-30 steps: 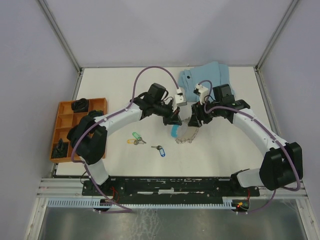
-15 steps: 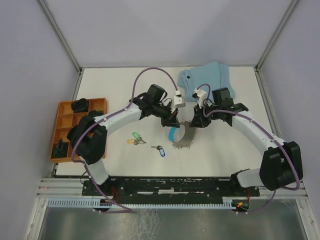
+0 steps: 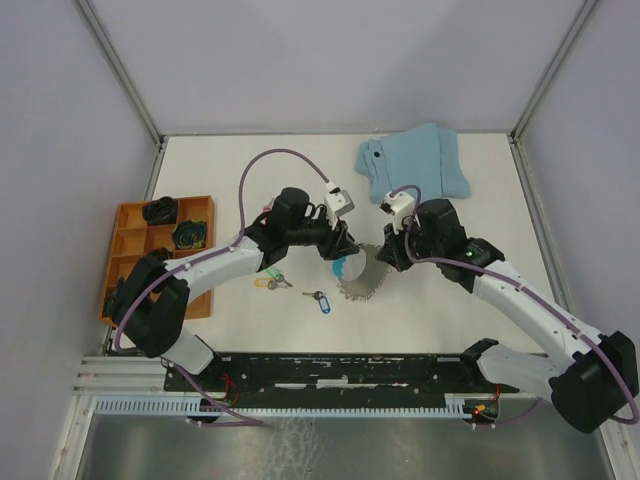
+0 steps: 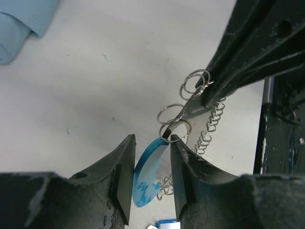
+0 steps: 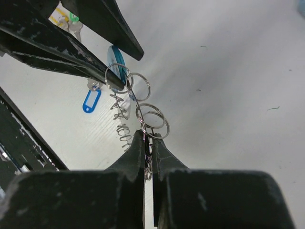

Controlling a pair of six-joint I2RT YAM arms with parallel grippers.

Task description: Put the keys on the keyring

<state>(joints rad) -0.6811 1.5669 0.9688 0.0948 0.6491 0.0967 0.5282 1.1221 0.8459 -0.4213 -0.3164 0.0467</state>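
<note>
Large flat grey keyring edged with small coiled wire (image 3: pixel 362 283) loops, pinched in closed right gripper (image 5: pixel 147 137); its blue plastic section (image 4: pixel 145 181) between parted jaws of left gripper (image 4: pixel 151 140), contact uncertain. Small silver tagged keys (image 3: pixel 320 300) on white bench (image 3: pixel 250 170) nearby.

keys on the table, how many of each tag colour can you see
green-tagged key: 1
yellow-tagged key: 1
blue-tagged key: 1
red-tagged key: 1
total: 4
</note>
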